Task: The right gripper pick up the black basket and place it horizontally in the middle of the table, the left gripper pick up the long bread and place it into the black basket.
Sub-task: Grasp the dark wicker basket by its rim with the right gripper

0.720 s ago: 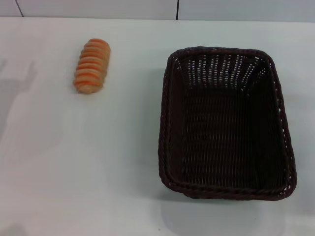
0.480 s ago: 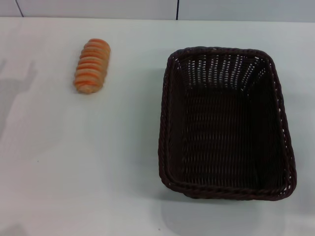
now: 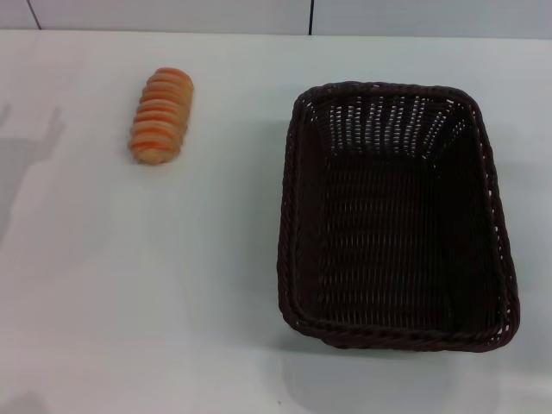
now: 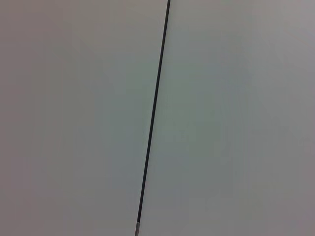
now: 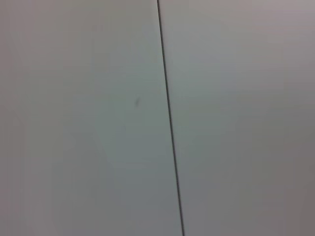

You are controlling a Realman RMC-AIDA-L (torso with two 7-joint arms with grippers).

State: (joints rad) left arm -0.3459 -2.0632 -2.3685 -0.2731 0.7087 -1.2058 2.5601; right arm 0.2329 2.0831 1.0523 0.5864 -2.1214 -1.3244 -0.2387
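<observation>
The black basket (image 3: 398,217) stood upright on the right half of the white surface (image 3: 172,285), its opening facing up and its long sides running from near to far. The braided rim was intact all round; the openwork far wall let the pale surface show through, and the interior held nothing. The long bread (image 3: 161,116) lay flat on the far left part of the surface, well apart from the basket, its long axis also running near to far and its orange cross stripes facing up. Soft grey shadows fell on the surface at the left edge and along the near edge. A pale wall with a dark vertical seam (image 3: 310,17) rose behind the far edge of the surface.

Only the head view showed the basket, the bread and the surface. The left wrist view showed only plain pale panels split by a thin dark seam (image 4: 153,113); the right wrist view showed the same kind of panels and seam (image 5: 170,123), with a small dark mark on one panel.

Neither tool appeared in any view, so whether the left tool or the right tool was apart or together could not be determined.
</observation>
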